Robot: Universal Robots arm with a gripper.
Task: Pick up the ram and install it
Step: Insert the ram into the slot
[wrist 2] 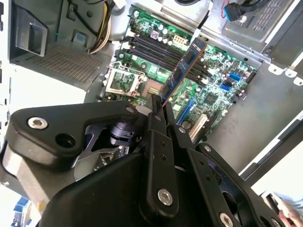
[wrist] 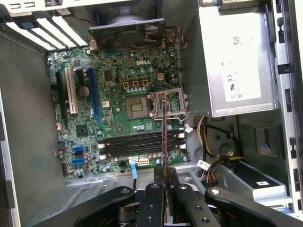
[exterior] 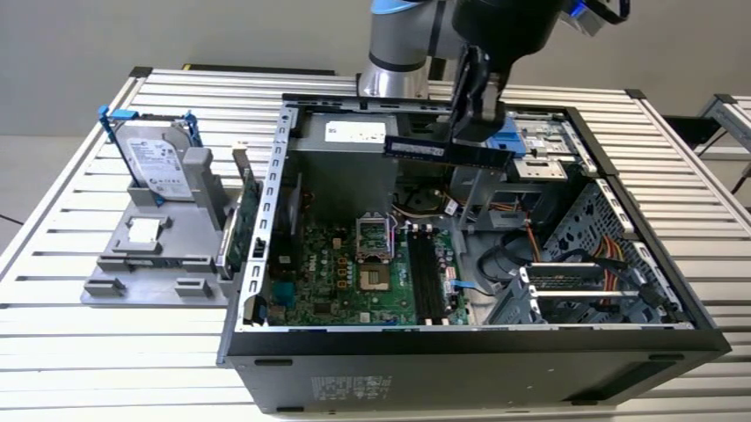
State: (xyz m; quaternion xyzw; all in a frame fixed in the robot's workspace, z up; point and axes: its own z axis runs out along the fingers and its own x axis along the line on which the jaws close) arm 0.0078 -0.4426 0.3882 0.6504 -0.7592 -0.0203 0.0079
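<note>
Ram [exterior: 449,152], one dark stick with a row of chips: clenched in the pincer [exterior: 474,132] and held level in the air above the open case [exterior: 470,341], over the far part of its interior, touching nothing else. In both wrist views the pincer [wrist 2: 158,108] [wrist: 164,178] is shut tight on the ram [wrist 2: 185,70] [wrist: 164,137]. Step in hand, as judged: carrying after pickup, install not yet done. The slots [exterior: 428,280] on the board [exterior: 334,277] stand bare. The ram lies crosswise to the slots [wrist: 135,143], so seating calls for its long edge to be turned parallel to one slot and squared over it. The case lies on its side on the slatted counter [exterior: 94,352]. A drive [exterior: 158,163] with blue rails stands in a grey holder at the exterior view's left. Writing: white labels on the supply [wrist: 236,61] and the drive, print left unread.
</note>
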